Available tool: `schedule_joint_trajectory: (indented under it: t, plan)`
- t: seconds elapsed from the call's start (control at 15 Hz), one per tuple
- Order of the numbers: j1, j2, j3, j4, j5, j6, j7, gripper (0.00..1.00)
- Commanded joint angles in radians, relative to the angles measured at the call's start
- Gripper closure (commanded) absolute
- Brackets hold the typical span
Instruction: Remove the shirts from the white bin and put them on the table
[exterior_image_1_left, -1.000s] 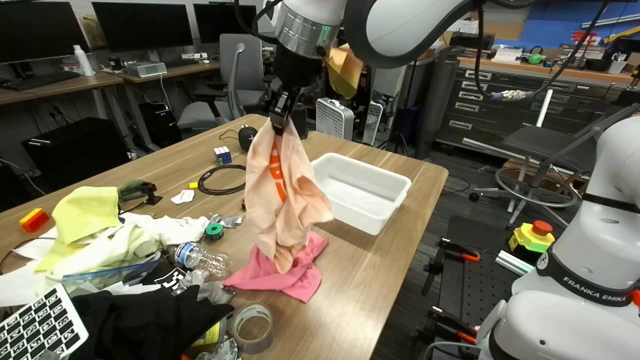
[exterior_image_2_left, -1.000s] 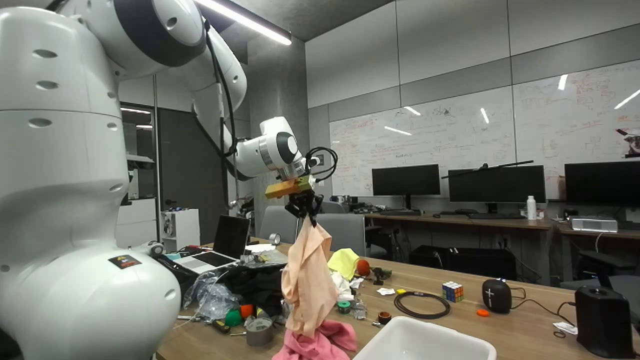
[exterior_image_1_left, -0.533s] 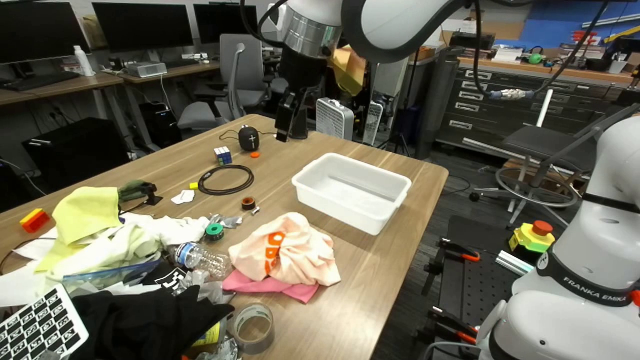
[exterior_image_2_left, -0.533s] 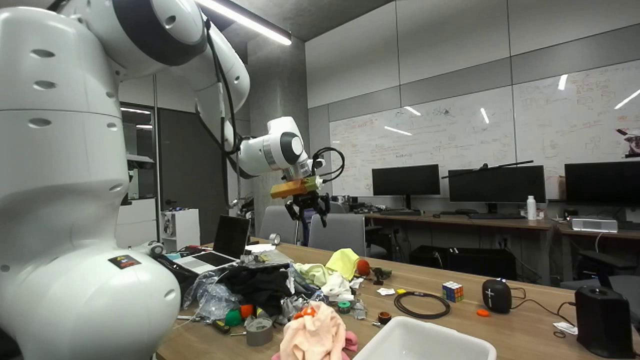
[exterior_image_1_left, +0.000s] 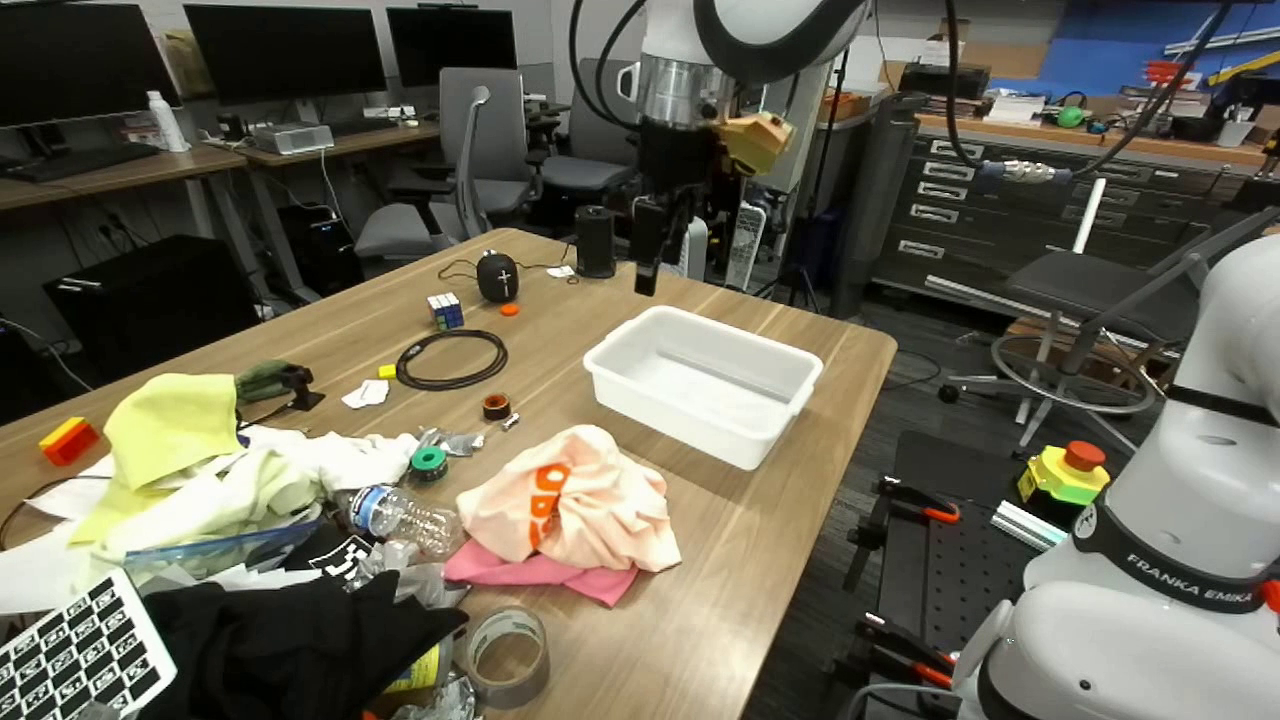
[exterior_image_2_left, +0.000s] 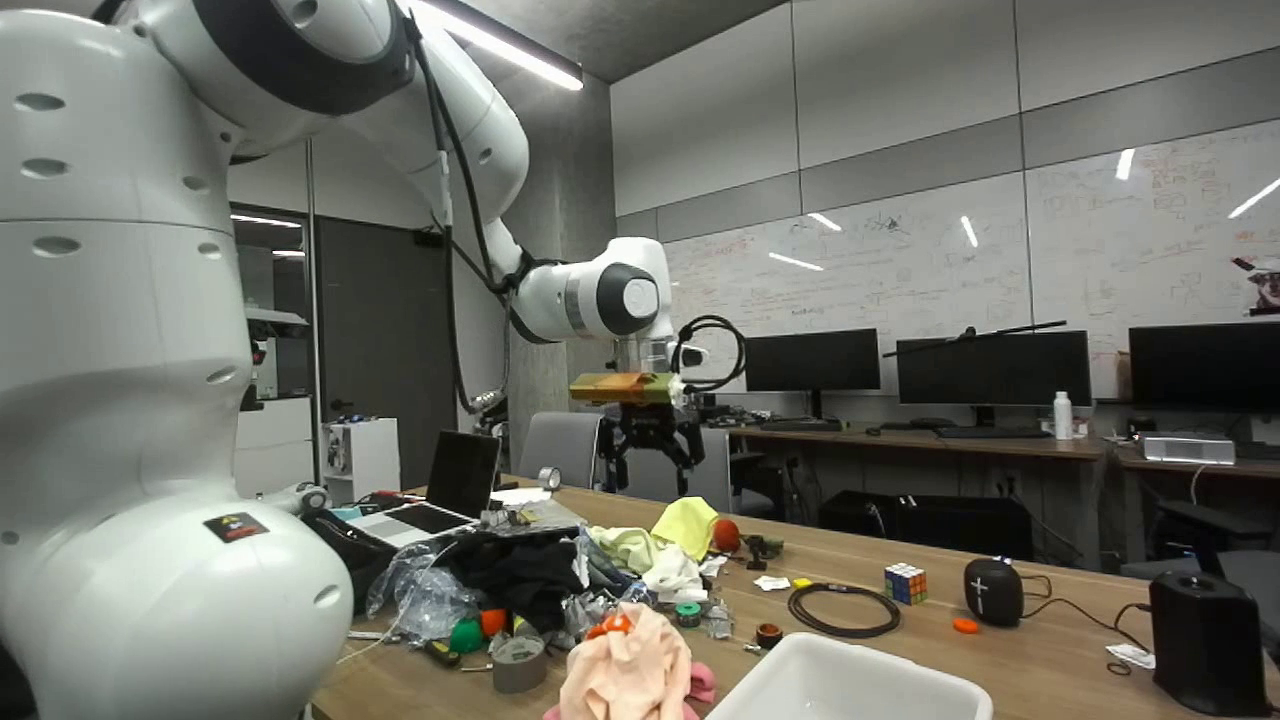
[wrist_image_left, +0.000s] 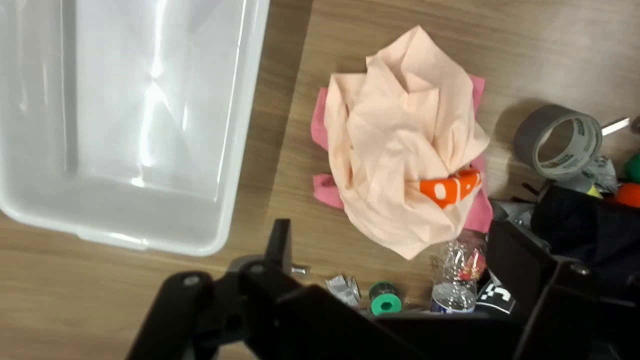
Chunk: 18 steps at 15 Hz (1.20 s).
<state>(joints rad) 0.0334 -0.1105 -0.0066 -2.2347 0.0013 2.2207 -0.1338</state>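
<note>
A peach shirt with orange print lies crumpled on a pink shirt, both on the wooden table. In the wrist view the peach shirt covers most of the pink shirt, leaving only pink edges. Beside them stands the white bin, with no cloth showing inside; the wrist view cuts off part of the bin. My gripper hangs high over the table, open and holding nothing. From the wrist, the open gripper has its fingers well apart, with the shirts far below.
Clutter fills the table beside the shirts: a clear bottle, a tape roll, black cloth and a yellow cloth. Toward the far end are a Rubik's cube, a round speaker and a black cylinder.
A second ago my gripper was shut on the peach shirt, which hung over the pink one. It opened, the shirt dropped onto the pink one, and the arm moved right in both exterior views.
</note>
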Motion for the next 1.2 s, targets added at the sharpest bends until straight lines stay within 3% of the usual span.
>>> schedule_joint_trajectory:
  t: [0.0,0.67,0.93,1.0,1.13]
  plan:
    - [-0.036,-0.076,-0.038,-0.083,0.054,-0.058,-0.039,0.0]
    - [-0.1,-0.243,-0.138,-0.297,0.081,-0.038,-0.063,0.0]
    - [-0.102,-0.289,-0.17,-0.337,0.132,-0.036,-0.088,0.0]
    - [-0.105,-0.234,-0.153,-0.297,0.099,-0.055,-0.059,0.0]
    - [-0.105,-0.252,-0.161,-0.311,0.107,-0.055,-0.064,0.0]
